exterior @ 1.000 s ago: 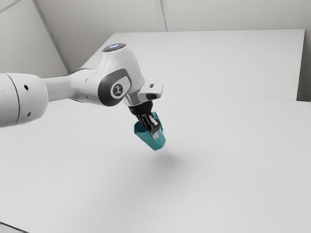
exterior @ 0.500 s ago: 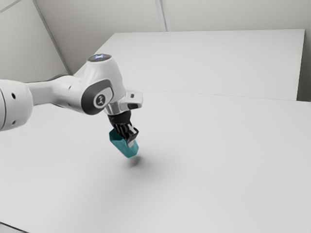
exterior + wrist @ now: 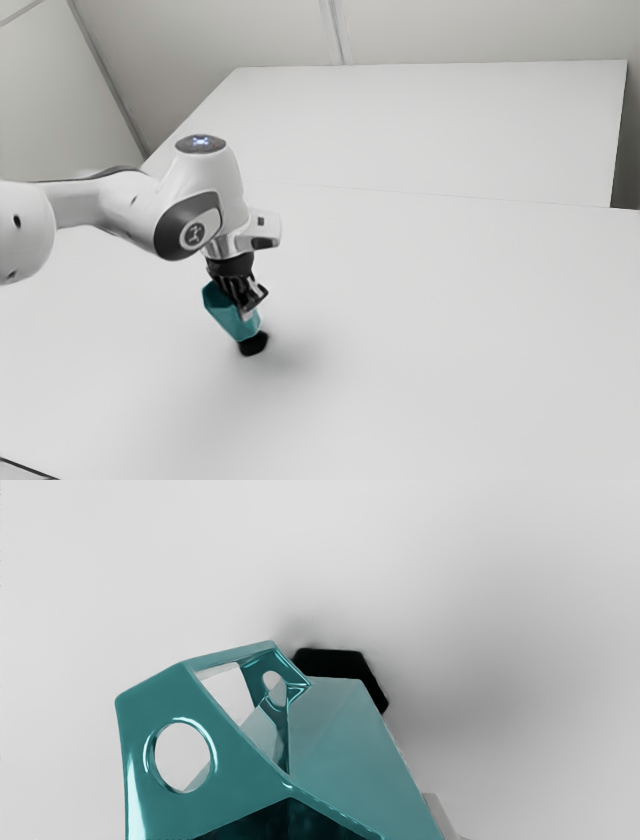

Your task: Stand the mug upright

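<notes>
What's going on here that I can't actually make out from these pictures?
- The full inside of the mug: dark, and cut off by the wrist view's bottom edge.
- Part of the mug's side: behind the pincer in the exterior view.
- Whether the black patch is shadow or solid: featureless in both views.
- The base of the arm: cut off by the exterior view's left edge.

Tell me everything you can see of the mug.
The mug is teal and glossy, with flat, angular faces and a dark hollow interior. An angular projecting part, probably the handle, has round holes and a larger opening. The mug is tilted, its upper end leaning toward the exterior view's left. The gripper holds it low over the white table; a black patch, apparently shadow, meets its lower end. Whether it touches the table, I cannot tell.
</notes>
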{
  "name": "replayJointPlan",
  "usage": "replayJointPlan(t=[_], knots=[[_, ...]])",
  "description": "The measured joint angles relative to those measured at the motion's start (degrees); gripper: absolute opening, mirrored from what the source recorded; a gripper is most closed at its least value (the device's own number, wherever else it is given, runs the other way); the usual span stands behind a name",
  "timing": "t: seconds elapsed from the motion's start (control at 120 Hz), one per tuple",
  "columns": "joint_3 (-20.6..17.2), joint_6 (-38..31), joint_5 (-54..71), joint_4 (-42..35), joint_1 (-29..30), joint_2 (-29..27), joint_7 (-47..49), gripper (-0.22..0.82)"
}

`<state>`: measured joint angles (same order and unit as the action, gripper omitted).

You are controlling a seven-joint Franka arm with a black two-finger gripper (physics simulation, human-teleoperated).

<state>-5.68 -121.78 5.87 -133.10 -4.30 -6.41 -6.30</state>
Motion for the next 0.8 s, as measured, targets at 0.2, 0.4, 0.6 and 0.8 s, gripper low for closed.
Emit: replayJointPlan(t=[0.2, 0.4, 0.6, 0.8], knots=[[0.01, -0.57, 2.34, -1.15, 0.26, 0.08, 3.16, -0.18], [0.02, -3.09, 3.88, -3.28, 0.90, 0.45, 6.18, -0.18], [0.01, -5.10, 4.51, -3.66, 1.04, 0.88, 8.37, -0.17], [-0.03, -6.33, 4.64, -3.68, 1.03, 0.90, 9.74, 0.07]])
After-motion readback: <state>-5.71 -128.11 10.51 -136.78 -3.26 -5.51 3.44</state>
